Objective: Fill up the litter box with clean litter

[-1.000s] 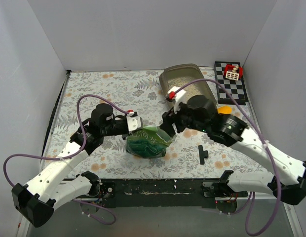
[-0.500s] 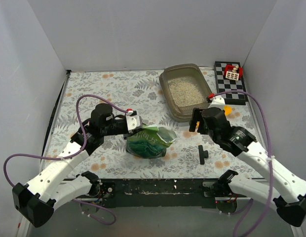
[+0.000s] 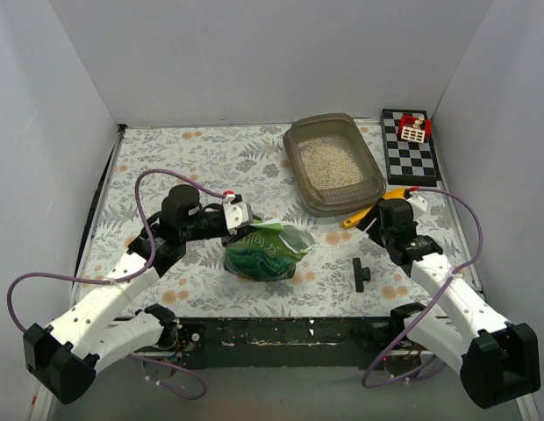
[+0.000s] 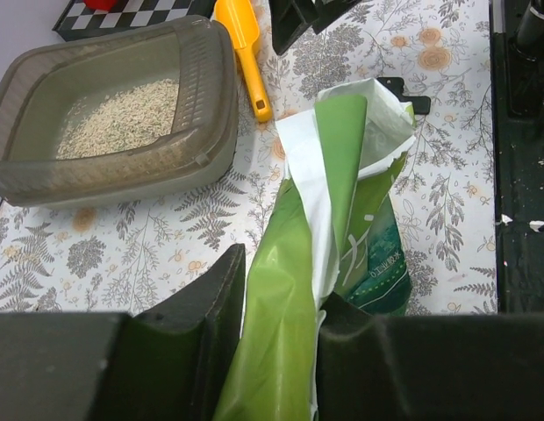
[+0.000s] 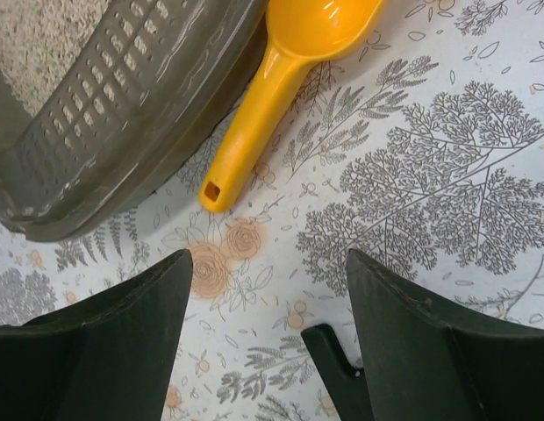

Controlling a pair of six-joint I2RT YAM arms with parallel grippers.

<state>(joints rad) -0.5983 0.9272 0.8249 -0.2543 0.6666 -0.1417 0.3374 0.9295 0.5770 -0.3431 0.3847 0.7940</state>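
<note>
Likely step: pick up scoop (image 5: 254, 132). Handle end lies just ahead of right gripper (image 5: 268, 259), fingers spread and empty. Square wrist across slanted handle, lower, close mid-handle, clear of litter box (image 3: 338, 202) wall beside it. Litter (image 3: 329, 160) already inside litter box, beyond fingertips. Right arm reaches forward, wrist pointing down. Left gripper (image 3: 239, 219) pinches bag (image 3: 265, 252) top, mouth up.
</note>
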